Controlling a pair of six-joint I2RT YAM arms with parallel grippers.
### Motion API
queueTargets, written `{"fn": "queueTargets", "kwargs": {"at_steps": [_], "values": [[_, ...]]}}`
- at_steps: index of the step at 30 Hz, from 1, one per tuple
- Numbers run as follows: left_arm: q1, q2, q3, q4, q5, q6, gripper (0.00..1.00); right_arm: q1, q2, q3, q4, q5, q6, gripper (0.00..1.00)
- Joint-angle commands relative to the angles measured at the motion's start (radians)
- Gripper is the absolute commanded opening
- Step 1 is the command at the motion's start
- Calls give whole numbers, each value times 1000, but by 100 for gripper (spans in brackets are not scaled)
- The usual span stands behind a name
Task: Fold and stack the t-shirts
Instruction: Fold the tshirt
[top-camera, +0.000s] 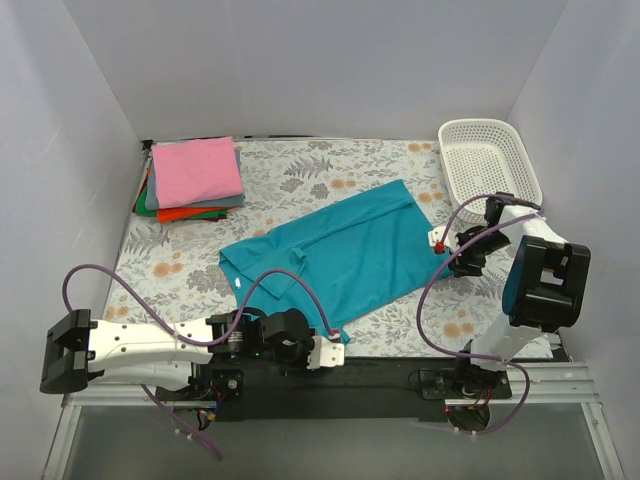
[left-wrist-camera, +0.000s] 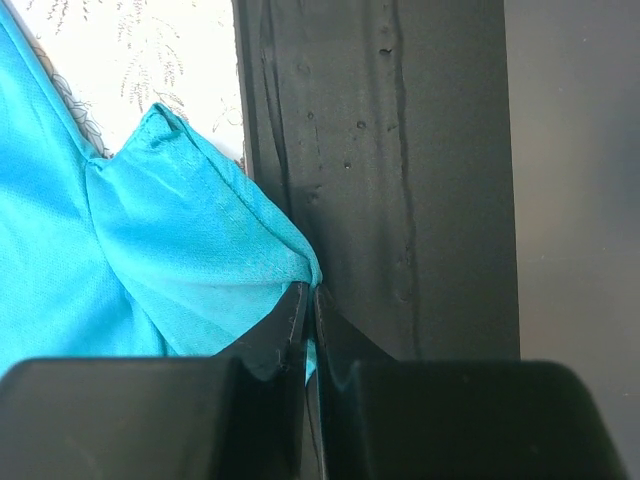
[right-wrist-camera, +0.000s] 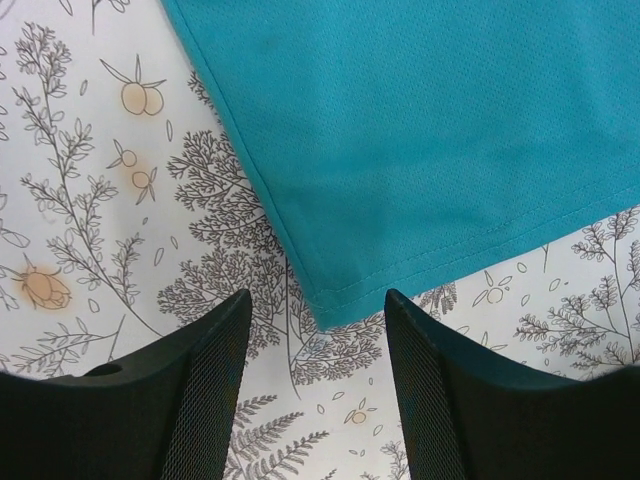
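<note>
Top external view: mid-fold, judging by the teal t-shirt (top-camera: 340, 250) spread flat, left of the basket (top-camera: 478, 124) and nearer. Has its near corner, farthest from the basket, pinched in the closed left gripper (left-wrist-camera: 312, 300). Hovers the right gripper (right-wrist-camera: 318, 310) wide apart, empty, over the hem corner near the basket. Calls next for lowering and closing there, then lifting both corners together.
</note>
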Motion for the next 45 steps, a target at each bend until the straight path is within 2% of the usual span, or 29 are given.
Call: {"fn": "queueTargets", "kwargs": {"at_steps": [1,6,9,16,20,24,27,30,34,45], "values": [[9,-38,14,-4,19,-18,0,-1,37,54,-39,4,-75,62],[15,-52,-7,24,17,-33,0,0,88,54,-1,43,-58,57],[19,-45,-19,47,23,-39,0,8,116,45,17,52,-44,51],[28,-16,-32,70,46,-51,0,17,134,59,27,49,11,14],[38,-26,-25,62,59,-50,0,17,111,66,24,34,17,4],[77,-64,-24,76,71,-64,0,17,93,89,19,4,32,1],[138,-106,-45,100,86,-82,0,20,82,112,10,-22,48,1],[251,-150,-62,126,111,-90,0,34,73,131,-9,-31,49,1],[324,-196,-105,182,118,-99,0,68,65,145,-19,-28,63,1],[413,-282,-125,251,-75,-79,0,118,107,284,-38,-19,161,1]]}}
